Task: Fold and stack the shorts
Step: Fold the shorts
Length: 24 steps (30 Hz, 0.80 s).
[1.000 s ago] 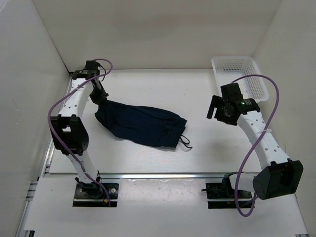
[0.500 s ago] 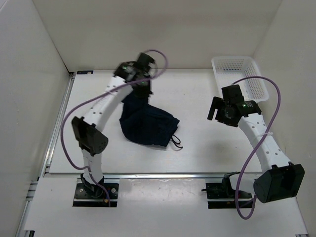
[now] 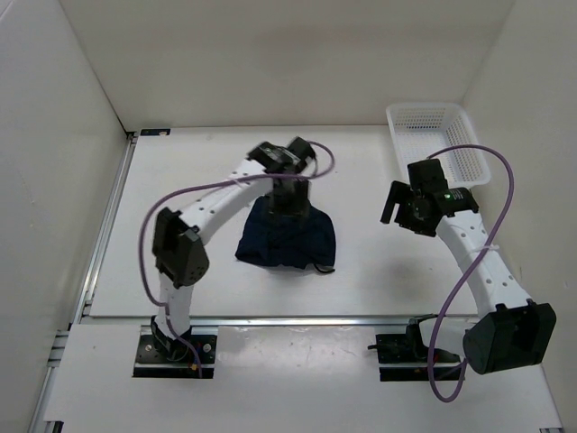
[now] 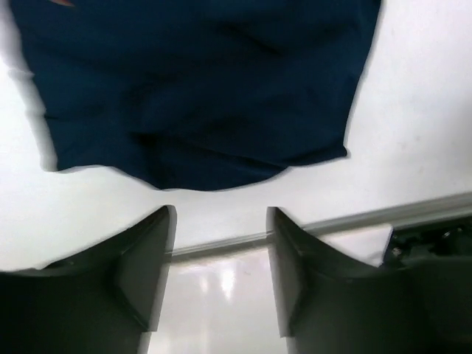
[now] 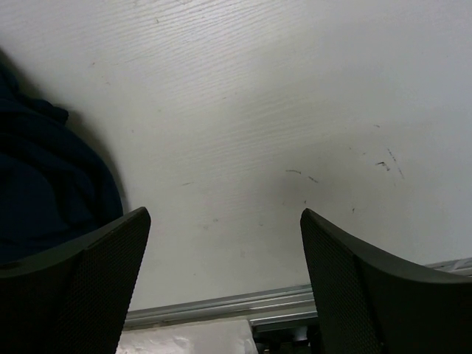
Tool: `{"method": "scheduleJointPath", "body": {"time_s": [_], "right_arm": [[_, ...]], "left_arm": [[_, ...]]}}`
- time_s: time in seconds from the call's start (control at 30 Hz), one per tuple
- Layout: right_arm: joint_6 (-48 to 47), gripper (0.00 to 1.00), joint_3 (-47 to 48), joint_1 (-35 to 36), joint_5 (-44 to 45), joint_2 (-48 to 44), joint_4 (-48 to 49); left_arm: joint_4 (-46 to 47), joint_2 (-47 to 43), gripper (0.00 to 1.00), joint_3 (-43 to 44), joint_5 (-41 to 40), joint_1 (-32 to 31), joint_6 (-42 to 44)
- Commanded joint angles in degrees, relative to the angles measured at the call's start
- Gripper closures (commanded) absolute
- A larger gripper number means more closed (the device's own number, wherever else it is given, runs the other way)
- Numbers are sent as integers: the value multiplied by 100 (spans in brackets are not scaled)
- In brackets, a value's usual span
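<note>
The dark navy shorts (image 3: 287, 242) lie folded into a compact bundle in the middle of the table, with the thin drawstring (image 3: 325, 268) poking out at the near right corner. My left gripper (image 3: 290, 200) hovers over the far edge of the bundle. In the left wrist view the left gripper (image 4: 221, 214) is open and empty, with the shorts (image 4: 199, 88) lying beyond the fingertips. My right gripper (image 3: 397, 206) is open and empty above bare table to the right of the shorts. In the right wrist view the right gripper (image 5: 225, 214) shows the shorts (image 5: 44, 184) at the left edge.
A white plastic mesh basket (image 3: 442, 135) stands at the back right corner, behind the right arm. White walls close in the table on the left, back and right. A metal rail (image 3: 270, 318) runs along the near edge.
My left arm swung right carrying the left end of the shorts over the right half, folding them, then let go. The right arm has barely moved.
</note>
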Motion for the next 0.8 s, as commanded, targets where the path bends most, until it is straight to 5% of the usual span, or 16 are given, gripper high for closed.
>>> {"method": "scheduleJointPath", "body": {"time_s": [0.0, 0.13, 0.23, 0.4, 0.63, 0.7, 0.77], "right_arm": [[1, 14, -66, -14, -299, -107, 136], [1, 18, -66, 239, -1063, 190, 505], [1, 18, 310, 967, -1345, 744, 567], [1, 18, 848, 1576, -1767, 1788, 899], [1, 25, 1340, 1699, -2164, 2784, 1033], [1, 27, 1515, 1699, -2277, 2994, 1033], [1, 29, 1621, 1699, -2330, 3144, 1033]], "left_arm": [[169, -1137, 41, -409, -250, 577, -41], [713, -1436, 64, -1315, 214, 1053, 64], [1293, -1620, 66, -2045, 697, 1449, 64], [1856, -1403, 26, -2678, 1463, 1669, 126], [2156, -708, 21, -2793, 1455, 1537, 126], [2217, -654, 31, -2846, 1455, 1485, 178], [2270, -575, 53, -2898, 1455, 1485, 179]]}}
